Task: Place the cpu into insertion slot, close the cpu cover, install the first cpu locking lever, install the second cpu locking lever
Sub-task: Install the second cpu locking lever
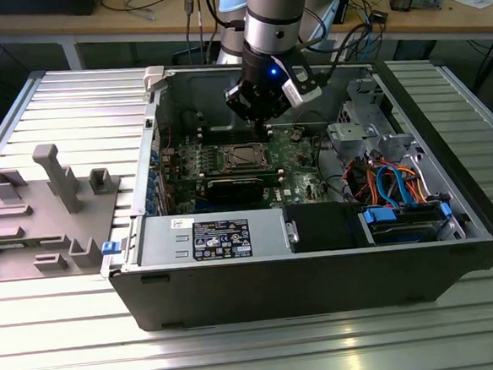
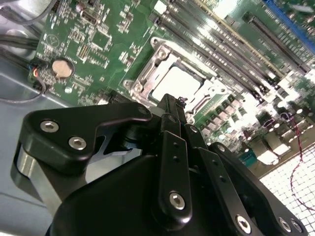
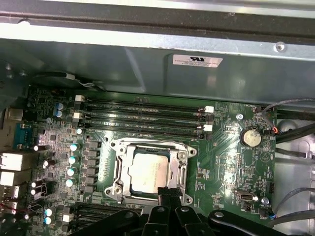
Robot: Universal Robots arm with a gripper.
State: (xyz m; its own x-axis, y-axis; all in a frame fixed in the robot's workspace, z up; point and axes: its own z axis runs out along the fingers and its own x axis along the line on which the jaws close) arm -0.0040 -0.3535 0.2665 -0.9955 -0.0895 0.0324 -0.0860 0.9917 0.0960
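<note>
- The cpu [image 3: 150, 172] sits in the socket at the middle of the board [image 3: 221, 162], and the cover [image 3: 183, 169] lies flat around it, so seating and closing look done.
- The gripper [image 3: 170, 192] hangs just over the socket's near edge, fingers pressed together and holding nothing.
- A lever step seems in hand; doing it well likely means pressing the tip squarely on the thin lever, clear of the chip.
- The cpu looks pale silver-grey, flat and square, framed by the silvery cover.
</note>
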